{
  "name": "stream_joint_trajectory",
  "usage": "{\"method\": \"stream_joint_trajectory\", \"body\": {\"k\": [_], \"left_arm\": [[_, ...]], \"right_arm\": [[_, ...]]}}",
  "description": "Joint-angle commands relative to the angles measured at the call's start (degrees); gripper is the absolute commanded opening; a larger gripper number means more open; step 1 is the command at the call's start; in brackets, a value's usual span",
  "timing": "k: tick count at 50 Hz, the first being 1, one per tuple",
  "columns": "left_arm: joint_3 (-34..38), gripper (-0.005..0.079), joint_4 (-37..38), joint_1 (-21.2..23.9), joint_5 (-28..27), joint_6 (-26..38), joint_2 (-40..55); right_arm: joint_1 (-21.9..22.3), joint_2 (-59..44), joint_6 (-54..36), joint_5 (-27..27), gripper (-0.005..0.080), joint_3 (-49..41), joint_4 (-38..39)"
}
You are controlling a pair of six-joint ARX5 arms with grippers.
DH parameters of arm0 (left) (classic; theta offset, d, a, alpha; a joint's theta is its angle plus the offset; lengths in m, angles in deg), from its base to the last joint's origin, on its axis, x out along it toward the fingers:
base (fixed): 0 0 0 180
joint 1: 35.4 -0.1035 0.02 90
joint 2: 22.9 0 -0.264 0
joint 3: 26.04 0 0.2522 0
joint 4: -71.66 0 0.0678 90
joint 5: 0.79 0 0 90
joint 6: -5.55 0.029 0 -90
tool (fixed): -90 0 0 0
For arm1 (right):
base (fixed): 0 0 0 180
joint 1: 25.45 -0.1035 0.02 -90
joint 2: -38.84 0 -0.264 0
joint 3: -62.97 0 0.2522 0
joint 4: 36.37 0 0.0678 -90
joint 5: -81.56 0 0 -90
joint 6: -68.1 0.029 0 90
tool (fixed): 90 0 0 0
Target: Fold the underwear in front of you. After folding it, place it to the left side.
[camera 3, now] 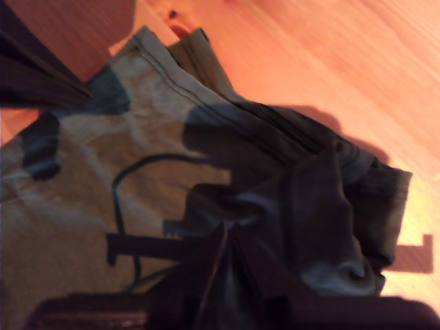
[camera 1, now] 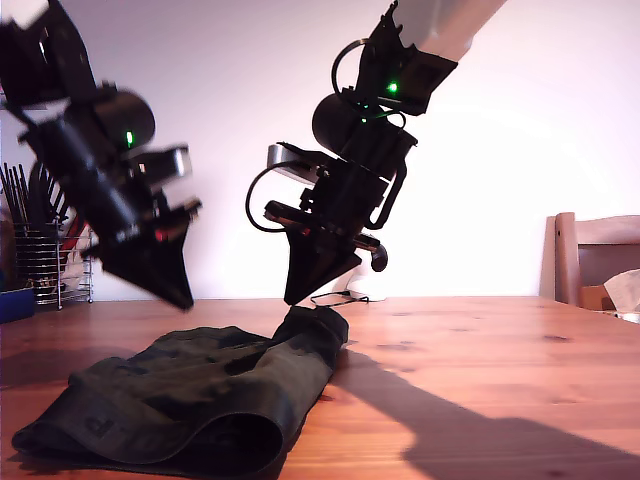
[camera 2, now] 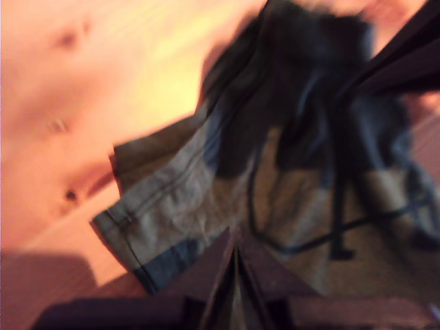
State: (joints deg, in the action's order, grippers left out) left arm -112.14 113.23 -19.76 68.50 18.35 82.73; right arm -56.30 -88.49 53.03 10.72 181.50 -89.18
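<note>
Both pincers, my first gripper [camera 1: 178, 292] and my second gripper [camera 1: 303, 292], hover closed and empty above the underwear [camera 1: 190, 395] on the table [camera 1: 480, 380], so I judge I should press the fold flat before sliding it aside.

table [camera 1: 480, 360]: wood, knotty, sunlit
rack [camera 1: 40, 262]: wire, exterior view's left edge, dark utensils upright in it
chair [camera 1: 597, 258]: wooden, exterior view's right edge, behind table
wall [camera 1: 520, 150]: plain white
</note>
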Motion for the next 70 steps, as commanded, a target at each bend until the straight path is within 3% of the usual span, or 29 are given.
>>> {"method": "stream_joint_trajectory", "body": {"k": [1,11,25,34,42,52,56,60,66,70], "left_arm": [[3.5,-0.0021,-0.46,-0.13,-0.26,1.57,-1.95],[11.82,-0.0021,-5.92,-0.15,-0.76,3.1,-8.74],[27.23,-0.0021,-14.21,-0.09,-3.41,8.33,-19.39],[34.49,-0.0021,-14.62,0.13,-5.84,11.78,-26.05],[38.8,-0.0021,-12.96,2.78,-5.84,13.09,-31.26],[41.03,-0.0021,-12.39,7.85,-5.09,13.07,-33.59],[41.03,-0.0021,-12.41,10.08,-3.74,12.52,-33.59],[41.03,-0.0021,-12.94,11.65,-2.75,12.2,-33.59],[41.03,-0.0021,-12.98,12.5,-2.01,11.54,-33.57],[41.03,-0.0021,-12.87,12.61,-1.97,11.17,-33.57]], "right_arm": [[-0.33,4.44,-0.48,0.39,-0.0011,-2.29,0.33],[-0.39,9.97,-0.55,0.26,-0.0011,-10.51,3.93],[-2.54,23.67,-1.42,-0.2,-0.0011,-31.78,18.23],[-3.5,31.12,-1.42,1.01,-0.0011,-44.76,26.47],[-5.53,36.87,-1.44,1.31,-0.0011,-54.18,32.83],[-10.05,39.08,-1.2,1.36,-0.0011,-58.84,33.48],[-11.78,39.08,3.5,1.31,-0.0007,-58.93,32.13],[-12.59,39.08,12.39,1.29,0.0063,-58.93,31.43],[-11.67,39.08,28.39,1.64,0.028,-58.93,29.57],[-10.34,39.01,35.21,3.76,0.0334,-58.93,27.21]]}}
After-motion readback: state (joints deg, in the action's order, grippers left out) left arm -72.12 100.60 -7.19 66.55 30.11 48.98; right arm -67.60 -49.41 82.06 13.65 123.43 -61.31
